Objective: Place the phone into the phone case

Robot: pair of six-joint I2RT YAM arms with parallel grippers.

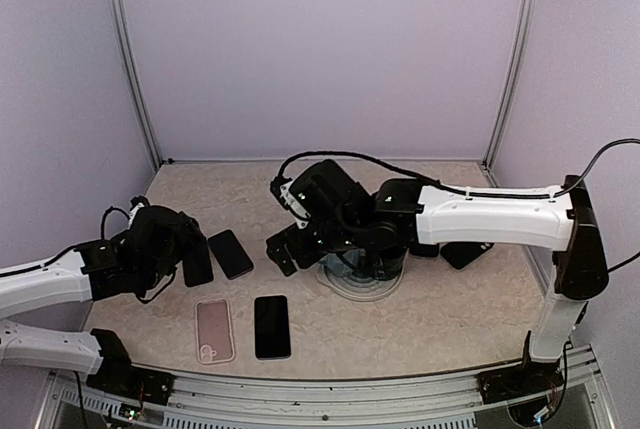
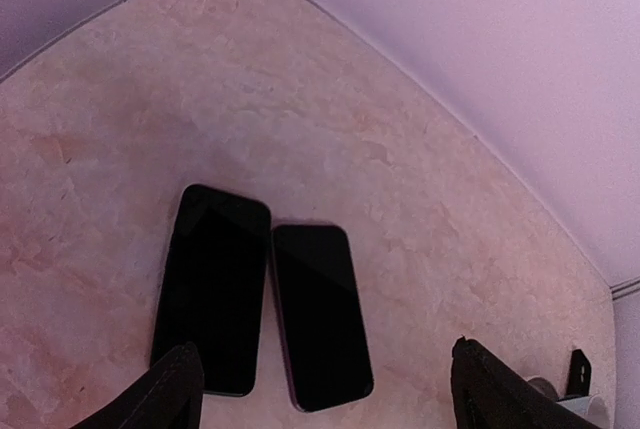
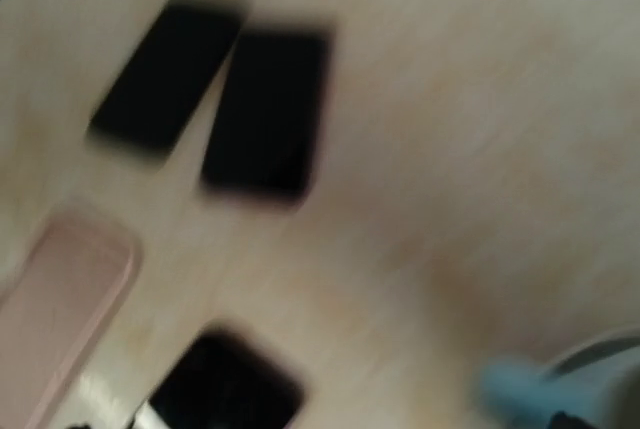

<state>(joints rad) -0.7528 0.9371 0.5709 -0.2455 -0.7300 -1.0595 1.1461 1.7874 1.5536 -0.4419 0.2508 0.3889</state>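
A pink phone case [image 1: 214, 330] lies flat near the front edge, with a black phone [image 1: 271, 327] just to its right. Two more black phone-like slabs [image 1: 230, 254] lie side by side further back on the left; in the left wrist view they are the larger slab [image 2: 212, 289] and the smaller one [image 2: 320, 314]. My left gripper [image 1: 190, 252] hovers over them, open and empty, its fingers [image 2: 165, 394] wide apart. My right gripper [image 1: 285, 249] reaches to mid-table. Its blurred wrist view shows the case [image 3: 60, 309] and the phone [image 3: 225, 384], but only the tips of its fingers.
A round grey holder with a blue part [image 1: 365, 271] sits under the right arm's wrist. Another black flat object [image 1: 465, 252] lies at the right. Purple walls and metal posts [image 1: 130, 59] enclose the table.
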